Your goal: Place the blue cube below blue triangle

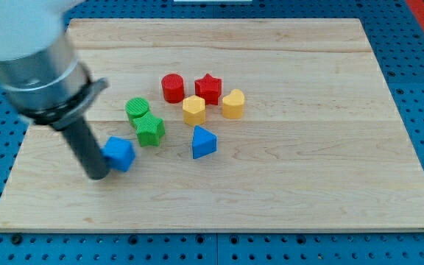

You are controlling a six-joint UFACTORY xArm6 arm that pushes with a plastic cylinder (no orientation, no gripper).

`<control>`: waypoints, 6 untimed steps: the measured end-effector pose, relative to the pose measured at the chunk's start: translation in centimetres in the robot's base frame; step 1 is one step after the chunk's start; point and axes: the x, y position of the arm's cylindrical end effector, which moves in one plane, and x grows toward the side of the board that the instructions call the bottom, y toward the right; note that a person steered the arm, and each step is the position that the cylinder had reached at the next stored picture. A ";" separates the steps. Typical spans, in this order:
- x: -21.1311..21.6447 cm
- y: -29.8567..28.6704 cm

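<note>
1. i carry no jaws at all, so there is nothing to report as apart, together or clamped; i end in a dark rod, and my tip (96, 175) rests on the table (330, 191) toward the view's lower left.
2. the blue cube (120, 153) sits just to the view's right of my tip, touching it or very nearly so. i judge i stand on that side because a push from here sends the cube toward the view's right, where it has to go.
3. the blue triangle (203, 142) lies further off on that same side, well apart from the cube and at about the same height in the view. the spot below it, toward the view's bottom, is bare wood, so the cube is not yet in place.
4. to reach that spot the push probably needs to angle rightward and a little downward, rather than straight at the triangle.
5. the green star (150, 129) and green cylinder (137, 109) sit up and right of my tip, close above the cube; a push that drifts upward could catch the star.
6. the red cylinder (173, 87), red star (208, 87) and two yellow blocks (194, 110) (233, 104) cluster beyond, off my likely path.
7. there are no containers here; every block lies loose on the table.
</note>
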 end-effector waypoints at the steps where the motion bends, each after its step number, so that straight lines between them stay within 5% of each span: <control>1: -1.2 -6.2; 2: -4.1 -2.5; 4: 0.2 9.8; 5: 0.3 10.3; 6: 2.6 4.0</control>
